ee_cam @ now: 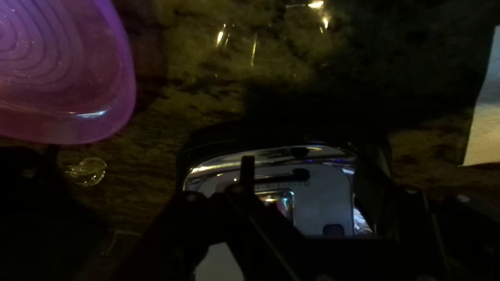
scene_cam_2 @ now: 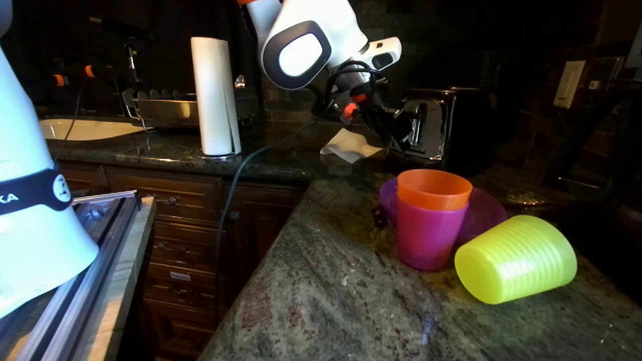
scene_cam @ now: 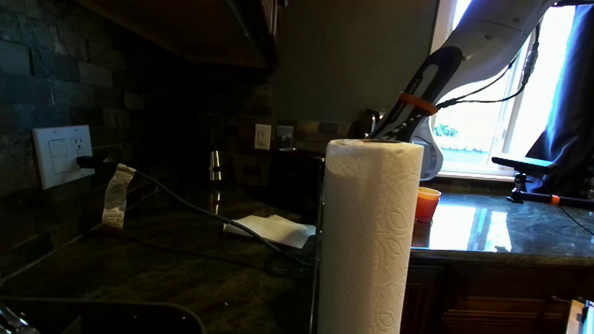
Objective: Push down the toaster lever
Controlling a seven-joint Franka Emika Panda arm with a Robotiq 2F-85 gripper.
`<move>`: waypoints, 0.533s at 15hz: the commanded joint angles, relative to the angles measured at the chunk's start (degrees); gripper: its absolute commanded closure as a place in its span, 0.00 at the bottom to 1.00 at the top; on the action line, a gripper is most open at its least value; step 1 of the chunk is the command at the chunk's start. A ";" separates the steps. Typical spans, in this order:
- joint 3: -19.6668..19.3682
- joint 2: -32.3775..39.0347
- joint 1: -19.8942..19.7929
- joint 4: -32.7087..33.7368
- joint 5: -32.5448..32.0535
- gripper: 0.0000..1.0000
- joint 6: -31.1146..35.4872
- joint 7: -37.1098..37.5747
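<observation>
The toaster (scene_cam_2: 459, 120) stands on the counter in an exterior view, black-sided with a shiny silver front. Its silver front also fills the lower middle of the wrist view (ee_cam: 318, 203), with a thin slot, a dark knob and a recess. My gripper (scene_cam_2: 398, 133) is right at this front; I cannot tell whether it touches. In the wrist view the gripper (ee_cam: 311, 171) has its fingers apart, one across the left part of the front and one at its right edge. The lever cannot be made out and may be behind the left finger. A paper towel roll hides the gripper in an exterior view (scene_cam: 371, 232).
A pink cup (scene_cam_2: 429, 238) with an orange cup (scene_cam_2: 434, 188) in it stands before the toaster by a purple plate (scene_cam_2: 486, 213). A yellow-green cup (scene_cam_2: 516, 260) lies on its side. A paper towel sheet (scene_cam_2: 348, 145) and a cord (scene_cam: 199, 208) lie nearby.
</observation>
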 commanded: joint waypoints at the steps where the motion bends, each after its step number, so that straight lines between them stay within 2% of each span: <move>1: 1.44 0.63 -2.45 0.63 -4.73 0.35 -0.25 5.07; 8: 1.87 1.80 -5.13 0.96 -9.44 0.45 0.64 7.18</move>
